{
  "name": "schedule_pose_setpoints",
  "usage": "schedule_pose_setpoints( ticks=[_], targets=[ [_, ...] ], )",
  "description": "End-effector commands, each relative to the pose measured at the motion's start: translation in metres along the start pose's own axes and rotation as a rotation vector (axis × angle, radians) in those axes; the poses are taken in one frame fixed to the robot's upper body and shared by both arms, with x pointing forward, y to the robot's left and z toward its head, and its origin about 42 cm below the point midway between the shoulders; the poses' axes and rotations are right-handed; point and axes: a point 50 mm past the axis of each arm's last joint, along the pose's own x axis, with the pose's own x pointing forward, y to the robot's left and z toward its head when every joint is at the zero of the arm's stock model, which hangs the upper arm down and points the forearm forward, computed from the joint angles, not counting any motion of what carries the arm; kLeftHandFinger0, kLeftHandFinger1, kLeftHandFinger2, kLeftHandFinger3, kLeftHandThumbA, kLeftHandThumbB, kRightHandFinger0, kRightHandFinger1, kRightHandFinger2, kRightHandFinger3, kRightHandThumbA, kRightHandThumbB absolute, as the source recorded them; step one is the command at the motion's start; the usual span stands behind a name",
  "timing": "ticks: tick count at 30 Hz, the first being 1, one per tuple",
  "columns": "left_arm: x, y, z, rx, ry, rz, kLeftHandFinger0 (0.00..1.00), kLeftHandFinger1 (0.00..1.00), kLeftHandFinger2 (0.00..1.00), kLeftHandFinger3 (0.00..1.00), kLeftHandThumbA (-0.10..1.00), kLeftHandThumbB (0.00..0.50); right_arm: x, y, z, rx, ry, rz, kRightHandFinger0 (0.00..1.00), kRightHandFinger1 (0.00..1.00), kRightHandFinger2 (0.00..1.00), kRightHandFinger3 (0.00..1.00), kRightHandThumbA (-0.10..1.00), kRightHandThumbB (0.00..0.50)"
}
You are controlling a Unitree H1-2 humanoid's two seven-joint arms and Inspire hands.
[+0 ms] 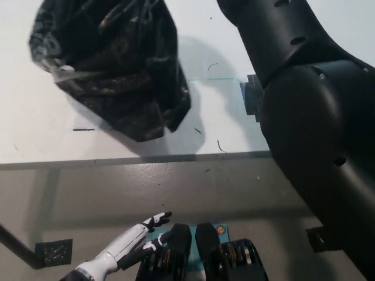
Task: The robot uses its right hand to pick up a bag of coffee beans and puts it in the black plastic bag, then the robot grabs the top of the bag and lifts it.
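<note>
Black plastic bag: seen over the far left part of the white table, crumpled and glossy, bulging in the middle and narrowing to a point toward the table's near edge. Its upper part is cut off by the top of the picture, so what holds it there cannot be seen. Whether its lower tip touches the tabletop cannot be told. A soft shadow is cast on the table just to the right of the bag.

Bag of coffee beans: not visible; a pale patch is seen through the plastic at the left side of the black bag, but what it is cannot be told.

Right arm: the black arm fills the right side of the view, running from the lower right up to the top edge, over the right part of the table. The right hand itself is cut off beyond the top of the picture, so its state cannot be told.

Left hand: the white hand is held low, in front of the table's near edge and below it, over the grey floor. Its fingers are apart and stretched out, and nothing is held in it.

Table: a white surface with a straight near edge crossing the view. A few thin dark marks lie on it near that edge, and a small dark patch is seen at the arm's left side.

Floor: a dark square mat lies at the lower left.
</note>
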Motion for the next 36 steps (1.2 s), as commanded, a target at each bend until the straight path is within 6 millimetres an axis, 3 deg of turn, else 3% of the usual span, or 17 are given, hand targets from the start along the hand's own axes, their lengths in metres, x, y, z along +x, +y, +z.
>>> schedule_pose_setpoints(
  ticks=[1,6,8,12,18,19,20,21,22,23,24,27,28,29,30,32,36],
  targets=[
    [0.009,0.006,0.015,0.054,-0.025,-0.005,1.00,1.00,1.00,1.00,1.00,0.176,-0.016,0.082,0.053,-0.084,-0.229,0.169,0.00,0.12,0.53,0.51,0.01,0.112],
    [0.009,0.006,0.018,0.057,-0.021,-0.010,1.00,1.00,1.00,1.00,1.00,0.159,-0.016,0.089,0.051,-0.113,-0.235,0.169,0.00,0.10,0.53,0.56,0.02,0.134],
    [0.009,0.008,0.018,0.060,-0.021,-0.008,1.00,1.00,1.00,1.00,1.00,0.176,-0.014,0.076,0.052,-0.124,-0.245,0.143,0.00,0.08,0.51,0.50,-0.01,0.128],
    [0.007,0.008,0.018,0.065,-0.015,-0.017,1.00,1.00,1.00,1.00,1.00,0.178,-0.011,0.051,0.053,-0.132,-0.252,0.083,0.00,0.12,0.59,0.63,0.00,0.107],
    [0.011,0.013,0.021,0.082,-0.025,-0.027,1.00,1.00,1.00,1.00,1.00,0.178,-0.007,0.023,0.047,-0.202,-0.244,0.020,0.00,0.15,0.62,0.67,0.00,0.114],
    [0.012,0.013,0.021,0.081,-0.024,-0.027,1.00,1.00,1.00,1.00,1.00,0.182,-0.004,0.013,0.032,-0.341,-0.182,-0.003,0.07,0.33,0.79,0.79,0.06,0.178],
    [0.013,0.013,0.022,0.081,-0.025,-0.027,1.00,1.00,1.00,1.00,1.00,0.182,-0.002,0.008,0.026,-0.400,-0.155,-0.009,0.07,0.37,0.78,0.75,0.08,0.178],
    [0.014,0.014,0.023,0.083,-0.025,-0.028,1.00,1.00,1.00,1.00,1.00,0.183,0.000,0.001,0.017,-0.520,-0.107,-0.008,0.33,0.63,0.97,0.89,0.21,0.192],
    [0.014,0.014,0.023,0.089,-0.025,-0.030,1.00,1.00,1.00,1.00,1.00,0.177,0.002,-0.007,0.004,-0.674,-0.035,0.017,0.81,1.00,1.00,1.00,0.55,0.300],
    [0.015,0.014,0.024,0.094,-0.028,-0.033,1.00,1.00,1.00,1.00,1.00,0.175,0.003,-0.019,-0.011,-0.834,0.064,0.053,1.00,1.00,1.00,1.00,0.67,0.296],
    [0.016,0.015,0.026,0.101,-0.036,-0.038,1.00,1.00,1.00,1.00,1.00,0.174,0.004,-0.039,-0.036,-1.049,0.195,0.102,1.00,1.00,1.00,1.00,0.66,0.325],
    [0.019,0.017,0.029,0.111,-0.054,-0.045,1.00,1.00,1.00,1.00,1.00,0.156,0.004,-0.069,-0.065,-1.275,0.262,0.130,1.00,1.00,1.00,1.00,0.70,0.346],
    [0.020,0.018,0.029,0.112,-0.049,-0.048,1.00,1.00,1.00,1.00,1.00,0.168,0.003,-0.076,-0.070,-1.322,0.296,0.127,1.00,1.00,1.00,1.00,0.78,0.435],
    [0.020,0.018,0.030,0.109,-0.040,-0.050,1.00,1.00,1.00,1.00,1.00,0.180,0.001,-0.087,-0.076,-1.386,0.341,0.129,1.00,1.00,1.00,1.00,0.84,0.470],
    [0.020,0.019,0.031,0.107,-0.036,-0.049,1.00,1.00,1.00,1.00,1.00,0.175,0.000,-0.093,-0.077,-1.439,0.352,0.135,1.00,1.00,1.00,1.00,0.95,0.472],
    [0.023,0.023,0.034,0.121,-0.038,-0.058,1.00,1.00,1.00,1.00,1.00,0.166,-0.004,-0.112,-0.071,-1.466,0.367,0.140,1.00,1.00,1.00,1.00,0.99,0.499],
    [0.026,0.025,0.035,0.135,-0.046,-0.064,1.00,1.00,1.00,1.00,1.00,0.182,-0.007,-0.121,-0.058,-1.408,0.374,0.134,1.00,1.00,1.00,1.00,0.97,0.496]
  ],
)
